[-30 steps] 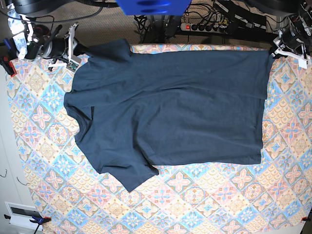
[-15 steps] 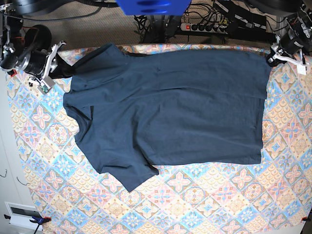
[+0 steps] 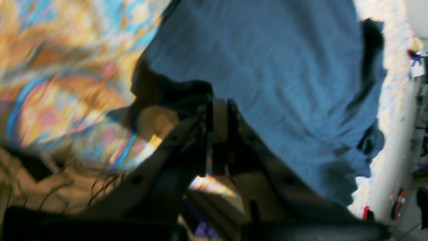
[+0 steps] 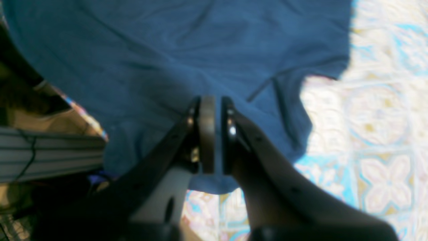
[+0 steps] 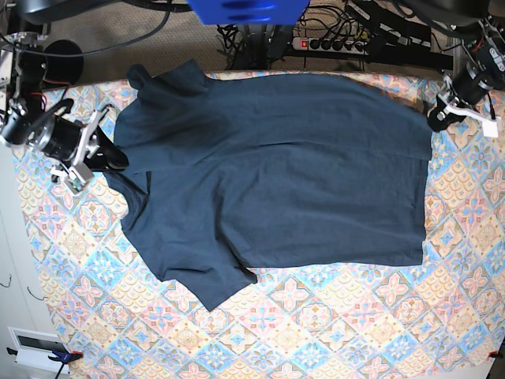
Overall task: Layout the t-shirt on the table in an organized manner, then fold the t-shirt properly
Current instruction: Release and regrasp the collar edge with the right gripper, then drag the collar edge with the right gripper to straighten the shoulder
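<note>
The dark navy t-shirt (image 5: 276, 174) lies spread across the table (image 5: 355, 332), collar to the left and hem to the right. My right gripper (image 5: 106, 155) is at the shirt's left end and is shut on the cloth by the shoulder; the right wrist view shows its jaws (image 4: 214, 134) pinching blue cloth (image 4: 167, 50) above the tiles (image 4: 384, 117). My left gripper (image 5: 436, 117) is at the far right corner and is shut on the hem corner; the left wrist view, blurred, shows its jaws (image 3: 217, 113) closed on a dark fold of the shirt (image 3: 267, 67). The near sleeve (image 5: 213, 288) lies flat.
A power strip with cables (image 5: 331, 43) and a blue part (image 5: 248, 9) sit beyond the table's far edge. A white device (image 5: 35, 347) stands off the front left corner. Bare patterned cloth runs along the front of the table.
My right gripper has pulled the shoulder toward the table's front, and the far sleeve now stands out at the back edge. My left gripper has drawn the hem corner slightly forward and inward.
</note>
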{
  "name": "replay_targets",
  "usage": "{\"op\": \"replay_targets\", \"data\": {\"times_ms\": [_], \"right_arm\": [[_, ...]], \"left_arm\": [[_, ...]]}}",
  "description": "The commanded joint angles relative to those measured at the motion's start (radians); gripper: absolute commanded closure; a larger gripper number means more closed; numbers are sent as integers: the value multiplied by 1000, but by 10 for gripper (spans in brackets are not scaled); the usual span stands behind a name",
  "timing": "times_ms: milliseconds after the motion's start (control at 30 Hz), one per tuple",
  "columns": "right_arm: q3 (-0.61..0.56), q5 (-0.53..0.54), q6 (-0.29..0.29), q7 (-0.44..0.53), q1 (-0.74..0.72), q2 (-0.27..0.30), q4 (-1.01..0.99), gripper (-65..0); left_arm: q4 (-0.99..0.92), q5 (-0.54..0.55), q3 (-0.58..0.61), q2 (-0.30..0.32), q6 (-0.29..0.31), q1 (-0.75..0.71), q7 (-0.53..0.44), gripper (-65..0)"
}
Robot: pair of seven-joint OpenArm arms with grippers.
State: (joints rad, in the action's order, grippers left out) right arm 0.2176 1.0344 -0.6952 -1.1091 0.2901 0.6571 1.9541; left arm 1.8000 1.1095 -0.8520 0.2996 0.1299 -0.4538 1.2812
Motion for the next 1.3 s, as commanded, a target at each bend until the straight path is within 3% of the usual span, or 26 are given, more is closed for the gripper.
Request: {"op": "replay_targets", "data": {"times_ms": [0, 133, 267, 500, 733, 1033, 1267], "right_arm": [[-7, 4, -3, 7, -39, 10, 8, -43], [-57, -159, -3, -58, -1, 0, -20, -143], [-96, -277, -3, -56, 65, 0, -23, -241], [-102, -386, -3, -55, 143, -1, -26, -243], [-103, -385, -3, -56, 219, -1, -84, -243], [-211, -385, -3, -52, 219, -3, -114, -243], [-232, -385, -3, -12, 219, -3, -112, -243]], "left_arm": [[16, 16, -8, 17, 3, -7, -8, 0], [16, 11, -8, 17, 3, -9, -8, 0], [13, 10, -8, 17, 3, -12, -8, 0], [10, 10, -8, 20, 3, -12, -8, 0], [10, 10, -8, 20, 3, -12, -8, 0], [10, 8, -8, 20, 3, -12, -8, 0], [10, 8, -8, 20, 3, -12, -8, 0]]}}
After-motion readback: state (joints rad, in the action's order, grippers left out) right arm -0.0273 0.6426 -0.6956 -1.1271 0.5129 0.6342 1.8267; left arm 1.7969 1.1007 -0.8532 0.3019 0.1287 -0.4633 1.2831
